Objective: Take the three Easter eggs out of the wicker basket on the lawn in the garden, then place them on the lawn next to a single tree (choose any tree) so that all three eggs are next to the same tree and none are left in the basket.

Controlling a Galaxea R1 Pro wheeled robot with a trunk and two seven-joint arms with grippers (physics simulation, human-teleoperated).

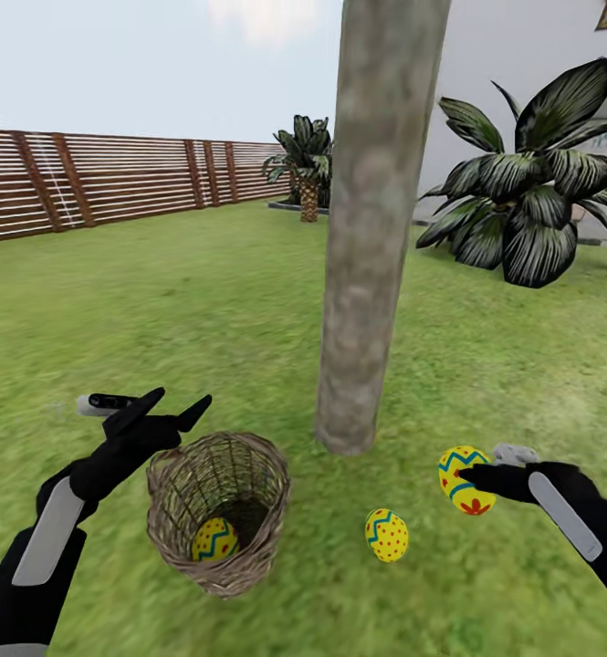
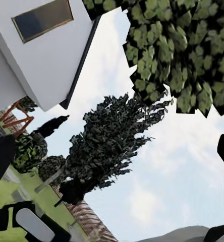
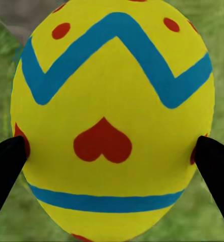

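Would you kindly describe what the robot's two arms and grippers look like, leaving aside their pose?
Both arms are matte black with a long, rounded light-grey panel along the forearm. The left gripper ends in two slim, pointed black jaws, with a small grey-and-black cylinder beside its wrist. The right gripper is likewise black, with a light-grey piece on top. No cables or markings show.

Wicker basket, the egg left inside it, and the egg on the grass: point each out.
Wicker basket (image 1: 263, 474), head view, right side of woven rim.
Egg inside it (image 1: 214, 539), head view, egg's middle.
Egg on the grass (image 1: 387, 535), head view, dotted middle.
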